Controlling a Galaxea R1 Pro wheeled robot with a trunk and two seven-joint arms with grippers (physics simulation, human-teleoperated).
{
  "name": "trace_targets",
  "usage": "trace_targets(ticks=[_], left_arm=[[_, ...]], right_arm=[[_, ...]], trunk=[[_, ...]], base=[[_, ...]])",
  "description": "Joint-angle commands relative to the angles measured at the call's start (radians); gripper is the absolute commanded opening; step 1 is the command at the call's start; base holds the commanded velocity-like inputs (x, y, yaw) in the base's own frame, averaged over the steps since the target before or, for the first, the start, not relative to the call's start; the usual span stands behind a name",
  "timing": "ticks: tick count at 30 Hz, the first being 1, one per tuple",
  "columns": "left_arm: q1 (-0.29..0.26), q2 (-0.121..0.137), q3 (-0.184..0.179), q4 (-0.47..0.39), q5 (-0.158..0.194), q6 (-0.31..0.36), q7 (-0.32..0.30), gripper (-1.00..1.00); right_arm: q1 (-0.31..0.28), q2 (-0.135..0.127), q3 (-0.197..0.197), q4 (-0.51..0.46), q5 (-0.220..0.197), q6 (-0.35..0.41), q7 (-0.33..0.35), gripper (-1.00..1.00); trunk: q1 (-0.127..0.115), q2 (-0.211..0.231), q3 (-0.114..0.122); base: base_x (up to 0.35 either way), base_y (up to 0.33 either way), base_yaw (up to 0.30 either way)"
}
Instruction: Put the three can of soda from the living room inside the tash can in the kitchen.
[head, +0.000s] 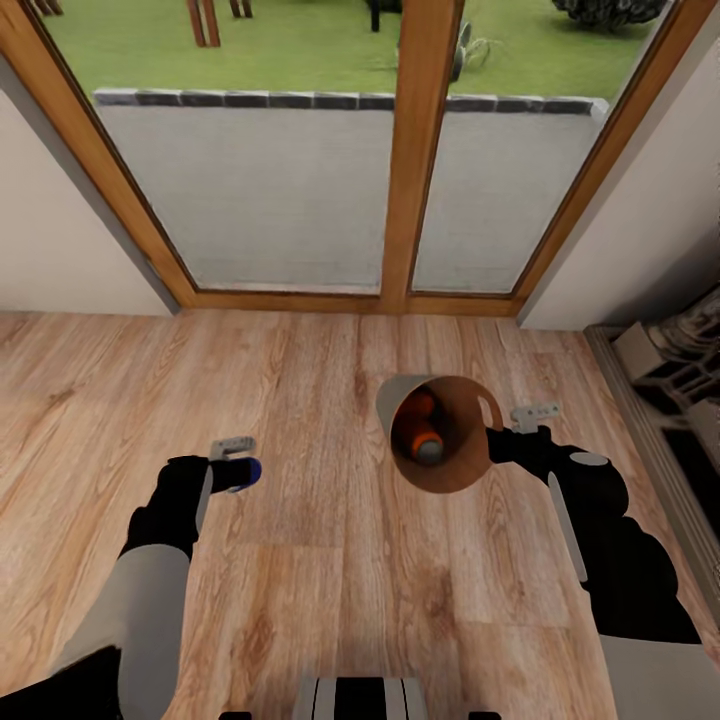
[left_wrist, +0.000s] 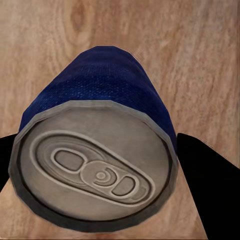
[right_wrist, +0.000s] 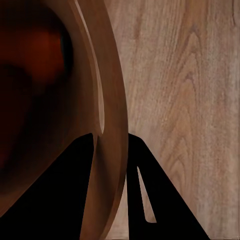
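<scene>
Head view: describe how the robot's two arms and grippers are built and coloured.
Both arms have light grey upper segments and glossy black forearms and wrists. The left arm carries a grey strip along its black forearm; the right arm has a similar grey strip and a grey round cap. Each ends in black fingers with a small pale grey bracket beside them: left gripper, right gripper.

Flat, even simulator daylight brightens the wood floor (head: 300, 400) without cast shadows or glare, the head view bows straight door frames (head: 415, 160) toward 12 o'clock, and the wastebasket's interior (right_wrist: 35, 90) reads dark and blurred up close.
</scene>
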Motion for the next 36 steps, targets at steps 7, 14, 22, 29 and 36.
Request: trace_targets(ticks=[7, 14, 22, 29, 36], left_arm=[[0.005, 0.003, -0.002, -0.025, -0.002, 0.097, -0.006, -1.0], [0.004, 0.005, -0.067, -0.191, -0.005, 0.329, -0.01, -1.0], [-0.003, 0.007, -0.14, -0.215, -0.006, 0.329, -0.099, -1.0], [-0.016, 0.044, -0.155, -0.122, -0.013, 0.329, -0.392, -1.0], [-0.034, 0.164, -0.25, -0.115, -0.014, 0.329, -0.713, -1.0]], right_arm=[[0.042, 0.003, 0.002, -0.001, -0.017, 0.0, 0.004, -1.0], [0.058, 0.008, 0.003, -0.001, -0.019, 0.0, 0.004, -1.0], [0.078, 0.008, 0.003, -0.001, -0.018, 0.001, 0.005, -1.0], [0.083, 0.006, 0.002, -0.002, -0.018, 0.001, 0.007, -1.0], [0.09, 0.006, 0.002, -0.002, -0.018, 0.002, 0.008, -1.0]], trunk=[[-0.027, 0.049, 0.022], [-0.054, 0.098, 0.044], [-0.084, 0.154, 0.069], [-0.111, 0.203, 0.091], [-0.138, 0.252, 0.113]], base=[[0.0, 0.0, 0.0], [0.0, 0.0, 0.0], [0.0, 0.0, 0.0], [0.0, 0.0, 0.0], [0.0, 0.0, 0.0]])
